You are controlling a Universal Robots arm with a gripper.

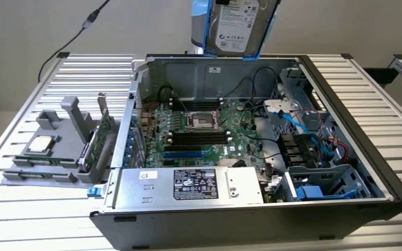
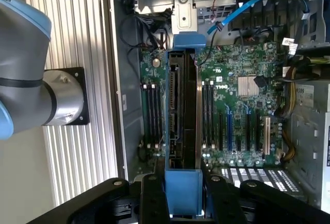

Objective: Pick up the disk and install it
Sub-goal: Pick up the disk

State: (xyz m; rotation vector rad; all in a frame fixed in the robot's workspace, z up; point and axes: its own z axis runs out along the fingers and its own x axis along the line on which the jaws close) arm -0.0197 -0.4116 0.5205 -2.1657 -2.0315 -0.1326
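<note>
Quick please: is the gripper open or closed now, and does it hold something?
Gripper: partly open around the disk, held above the open computer case.

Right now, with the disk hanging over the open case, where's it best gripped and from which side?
At the blue carrier's upper end, from above, pinching across the flat faces. The disk hangs on edge, so those broad faces give the end effector parallel surfaces, as gripped now, leaving the lower end free.
</note>
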